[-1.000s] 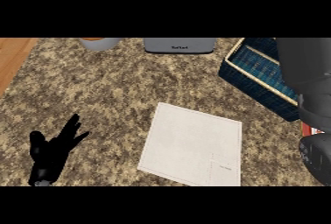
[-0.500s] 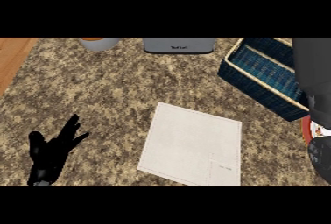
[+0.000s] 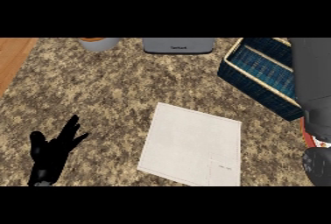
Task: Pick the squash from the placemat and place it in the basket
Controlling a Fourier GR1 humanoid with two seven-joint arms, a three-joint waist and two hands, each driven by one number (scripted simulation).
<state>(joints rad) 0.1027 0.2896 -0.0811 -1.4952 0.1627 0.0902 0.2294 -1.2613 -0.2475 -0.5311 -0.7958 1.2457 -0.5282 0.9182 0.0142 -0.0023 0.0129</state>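
At seven o'clock the left hand (image 3: 50, 153) rests with fingers spread; grey containers (image 3: 177, 45) sit at twelve, the white placemat (image 3: 192, 144) lies bare at centre. At two o'clock the basket (image 3: 262, 72) is overlapped by the right forearm (image 3: 313, 83); the right hand (image 3: 318, 164) at four is mostly cut off, its fingers unreadable, and no squash shows.

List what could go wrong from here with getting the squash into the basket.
1. No squash shows clearly. The placemat lies bare, and only a red-orange sliver peeks out beside the right hand at the view's edge, so whatever that hand carries cannot be checked.
2. The right forearm crosses over the basket, so a move there might bump or shove its rim.
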